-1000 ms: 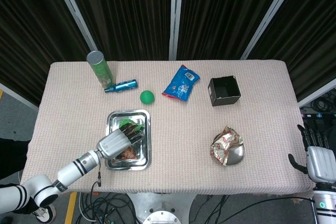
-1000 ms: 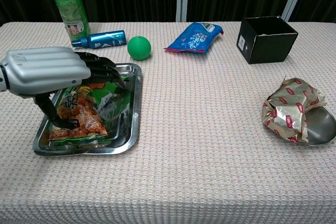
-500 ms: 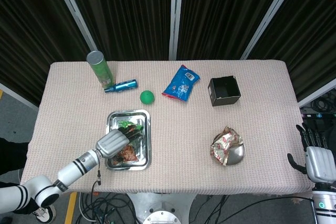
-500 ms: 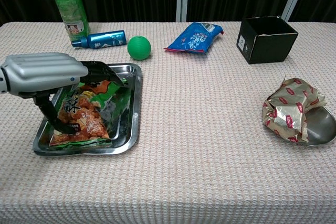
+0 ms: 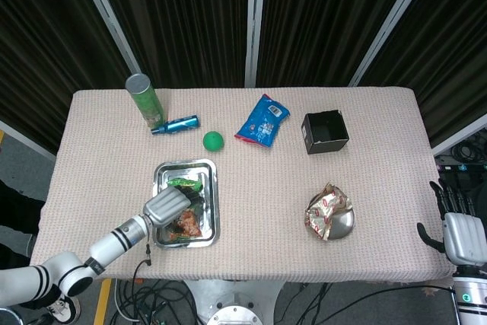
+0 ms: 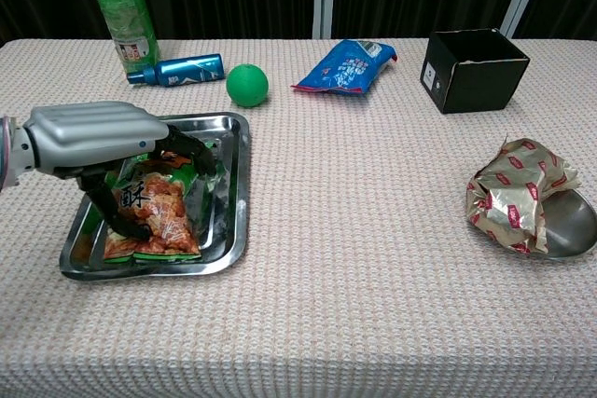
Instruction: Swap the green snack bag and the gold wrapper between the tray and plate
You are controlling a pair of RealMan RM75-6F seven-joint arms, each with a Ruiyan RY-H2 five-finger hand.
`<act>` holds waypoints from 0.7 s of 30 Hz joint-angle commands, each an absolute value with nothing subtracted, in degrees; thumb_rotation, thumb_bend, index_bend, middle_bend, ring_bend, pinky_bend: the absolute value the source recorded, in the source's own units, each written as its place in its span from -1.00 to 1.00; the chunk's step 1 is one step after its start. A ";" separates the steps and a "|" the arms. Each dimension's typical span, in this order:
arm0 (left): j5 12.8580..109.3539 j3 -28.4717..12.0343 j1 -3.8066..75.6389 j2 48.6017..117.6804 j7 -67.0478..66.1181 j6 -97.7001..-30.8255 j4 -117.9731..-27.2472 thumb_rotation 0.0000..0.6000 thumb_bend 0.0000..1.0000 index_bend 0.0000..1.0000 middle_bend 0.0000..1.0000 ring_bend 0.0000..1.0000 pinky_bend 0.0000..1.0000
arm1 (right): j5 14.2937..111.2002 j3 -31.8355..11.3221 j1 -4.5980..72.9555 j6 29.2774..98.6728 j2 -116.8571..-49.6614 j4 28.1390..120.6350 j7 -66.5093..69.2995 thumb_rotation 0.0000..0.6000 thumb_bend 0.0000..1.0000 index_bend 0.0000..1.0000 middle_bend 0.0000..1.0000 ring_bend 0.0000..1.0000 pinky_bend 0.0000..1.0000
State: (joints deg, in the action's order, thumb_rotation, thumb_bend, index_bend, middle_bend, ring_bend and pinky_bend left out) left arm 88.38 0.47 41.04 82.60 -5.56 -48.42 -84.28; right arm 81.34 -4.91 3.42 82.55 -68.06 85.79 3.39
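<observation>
The green snack bag (image 6: 154, 219) with orange print lies in the steel tray (image 6: 235, 195) at the left. My left hand (image 6: 93, 135) reaches over it and grips it, fingers curled over its top and thumb down its left side. In the head view the left hand (image 5: 166, 206) covers most of the bag (image 5: 187, 223) inside the tray (image 5: 215, 188). The crumpled gold wrapper (image 6: 518, 195) sits on the small steel plate (image 6: 571, 226) at the right, also seen from above as wrapper (image 5: 326, 209) and plate (image 5: 348, 224). My right hand (image 5: 460, 232) hangs open off the table's right edge.
Along the back stand a green can (image 5: 144, 100), a blue bottle (image 5: 175, 124) lying down, a green ball (image 5: 213, 140), a blue snack bag (image 5: 262, 119) and an open black box (image 5: 325, 132). Bare cloth lies between tray and plate.
My left hand has lowered and closed tighter; the green bag has bunched up and shifted with it. The right hand and wrapper have not moved.
</observation>
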 commanded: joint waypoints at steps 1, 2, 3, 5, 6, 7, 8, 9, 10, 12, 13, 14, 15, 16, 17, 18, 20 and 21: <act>88.08 0.36 40.89 82.98 -5.93 -48.99 -83.85 1.00 -0.56 -0.25 -0.26 -0.24 0.38 | 81.33 -4.93 3.41 82.58 -68.07 85.78 3.40 1.00 -0.51 -1.00 -1.00 -1.00 -1.00; 88.03 0.34 40.84 83.08 -6.14 -49.27 -83.70 1.00 -0.53 -0.21 -0.25 -0.23 0.38 | 81.35 -4.94 3.41 82.59 -68.06 85.78 3.41 1.00 -0.51 -1.00 -1.00 -1.00 -1.00; 88.04 0.33 40.79 83.15 -6.35 -49.54 -83.59 1.00 -0.51 -0.17 -0.24 -0.22 0.39 | 81.38 -4.93 3.42 82.60 -68.05 85.79 3.40 1.00 -0.51 -1.00 -1.00 -1.00 -1.00; 88.04 0.34 40.69 83.29 -6.58 -50.06 -83.46 1.00 -0.46 -0.13 -0.22 -0.20 0.40 | 81.43 -4.90 3.42 82.59 -68.07 85.81 3.38 1.00 -0.51 -1.00 -1.00 -1.00 -1.00; 88.07 0.32 40.65 83.31 -6.59 -50.31 -83.47 1.00 -0.43 -0.11 -0.20 -0.19 0.41 | 81.45 -4.89 3.42 82.60 -68.08 85.83 3.37 1.00 -0.51 -1.00 -1.00 -1.00 -1.00; 88.18 0.28 40.59 83.33 -6.58 -50.71 -83.46 1.00 -0.40 -0.10 -0.19 -0.18 0.41 | 81.47 -4.90 3.43 82.60 -68.09 85.85 3.35 1.00 -0.51 -1.00 -1.00 -1.00 -1.00; 88.42 0.20 40.46 83.40 -6.65 -51.43 -83.37 1.00 -0.38 -0.08 -0.17 -0.17 0.42 | 81.46 -4.90 3.44 82.58 -68.09 85.87 3.30 1.00 -0.51 -1.00 -1.00 -1.00 -1.00; 88.69 0.14 40.34 83.44 -6.73 -52.08 -83.28 1.00 -0.35 -0.06 -0.15 -0.15 0.44 | 81.46 -4.90 3.46 82.55 -68.09 85.89 3.28 1.00 -0.51 -1.00 -1.00 -1.00 -1.00; 88.93 0.06 40.19 83.50 -6.76 -52.79 -83.20 1.00 -0.33 -0.03 -0.13 -0.13 0.45 | 81.46 -4.90 3.46 82.55 -68.08 85.91 3.26 1.00 -0.51 -1.00 -1.00 -1.00 -1.00; 89.43 -0.07 39.88 83.60 -6.51 -54.19 -83.08 1.00 -0.29 0.01 -0.10 -0.10 0.48 | 81.46 -4.91 3.47 82.53 -68.06 85.97 3.24 1.00 -0.51 -1.00 -1.00 -1.00 -1.00; 89.66 -0.10 39.82 83.59 -6.32 -54.65 -83.03 1.00 -0.27 0.04 -0.09 -0.08 0.49 | 81.46 -4.92 3.48 82.53 -68.06 85.98 3.24 1.00 -0.51 -1.00 -1.00 -1.00 -1.00; 90.00 -0.09 39.79 83.52 -6.16 -55.15 -82.99 1.00 -0.26 0.05 -0.08 -0.07 0.50 | 81.48 -4.92 3.47 82.56 -68.06 86.00 3.28 1.00 -0.51 -1.00 -1.00 -1.00 -1.00; 90.24 -0.09 39.76 83.46 -6.06 -55.52 -82.99 1.00 -0.25 0.07 -0.08 -0.07 0.50 | 81.50 -4.93 3.46 82.60 -68.07 85.98 3.31 1.00 -0.51 -1.00 -1.00 -1.00 -1.00; 90.51 -0.10 39.73 83.43 -5.90 -55.93 -83.01 1.00 -0.24 0.07 -0.07 -0.07 0.50 | 81.52 -4.93 3.45 82.65 -68.09 85.93 3.35 1.00 -0.51 -1.00 -1.00 -1.00 -1.00; 90.89 -0.17 39.71 83.44 -5.68 -56.52 -82.97 1.00 -0.23 0.07 -0.07 -0.06 0.50 | 81.52 -4.94 3.44 82.66 -68.11 85.85 3.41 1.00 -0.51 -1.00 -1.00 -1.00 -1.00; 91.12 -0.21 39.71 83.44 -5.58 -56.89 -82.93 1.00 -0.22 0.08 -0.07 -0.06 0.51 | 81.50 -4.94 3.43 82.65 -68.14 85.78 3.49 1.00 -0.51 -1.00 -1.00 -1.00 -1.00; 91.32 -0.30 39.72 83.51 -5.27 -57.36 -82.87 1.00 -0.20 0.08 -0.06 -0.05 0.52 | 81.47 -4.92 3.41 82.61 -68.19 85.66 3.61 1.00 -0.51 -1.00 -1.00 -1.00 -1.00; 91.31 -0.26 39.74 83.57 -5.11 -57.36 -82.84 1.00 -0.19 0.09 -0.05 -0.04 0.53 | 81.50 -4.89 3.40 82.60 -68.21 85.61 3.67 1.00 -0.51 -1.00 -1.00 -1.00 -1.00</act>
State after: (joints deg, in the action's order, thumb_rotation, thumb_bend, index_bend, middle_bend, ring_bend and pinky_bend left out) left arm 91.29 -0.25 39.74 83.53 -5.18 -57.33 -82.87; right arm 81.50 -4.89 3.40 82.61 -68.21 85.62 3.68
